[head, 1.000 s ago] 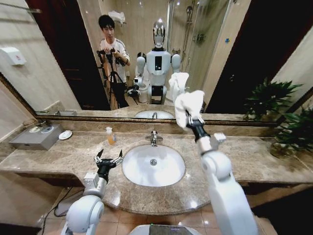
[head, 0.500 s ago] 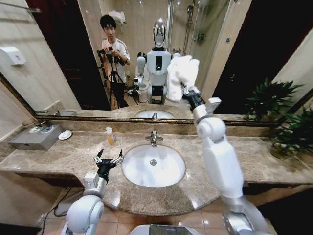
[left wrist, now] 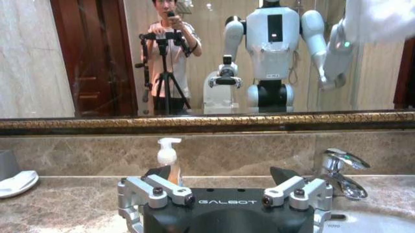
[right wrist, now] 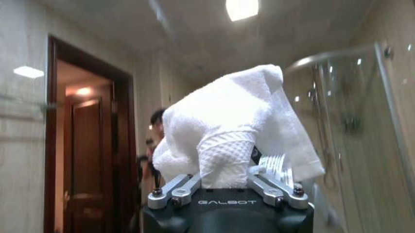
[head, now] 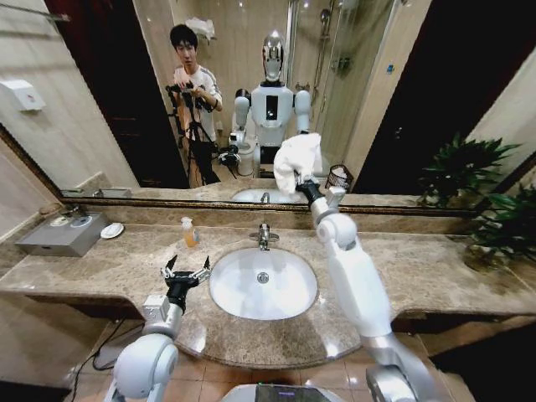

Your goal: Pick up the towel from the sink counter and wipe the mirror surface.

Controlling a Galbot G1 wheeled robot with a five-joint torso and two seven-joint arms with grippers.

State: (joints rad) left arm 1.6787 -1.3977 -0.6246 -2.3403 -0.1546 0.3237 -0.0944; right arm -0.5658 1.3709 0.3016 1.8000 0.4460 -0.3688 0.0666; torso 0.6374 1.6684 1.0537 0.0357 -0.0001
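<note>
The right gripper (head: 306, 189) is raised above the back edge of the sink counter (head: 419, 268), its arm stretched over the right side of the basin (head: 263, 284), and its jaws are clamped on the towel (head: 296, 159). The towel is bunched into a rumpled white wad that stands up from the gripper and lies against the lower part of the mirror (head: 100, 92), just above the mirror's bottom frame and above the tap (head: 265, 236). In the right wrist view the towel (right wrist: 227, 126) sits pinched between the two fingers (right wrist: 174, 190), with loose folds hanging over both sides. The left gripper (head: 186, 274) hovers low over the front edge of the counter, just beside the left rim of the basin, with its fingers spread wide and nothing between them. In the left wrist view the left gripper (left wrist: 224, 190) faces the back wall of the counter, with a soap bottle (left wrist: 168, 158) standing beyond it at the back edge and a small white dish (left wrist: 16, 182) well apart towards the counter's left end
</note>
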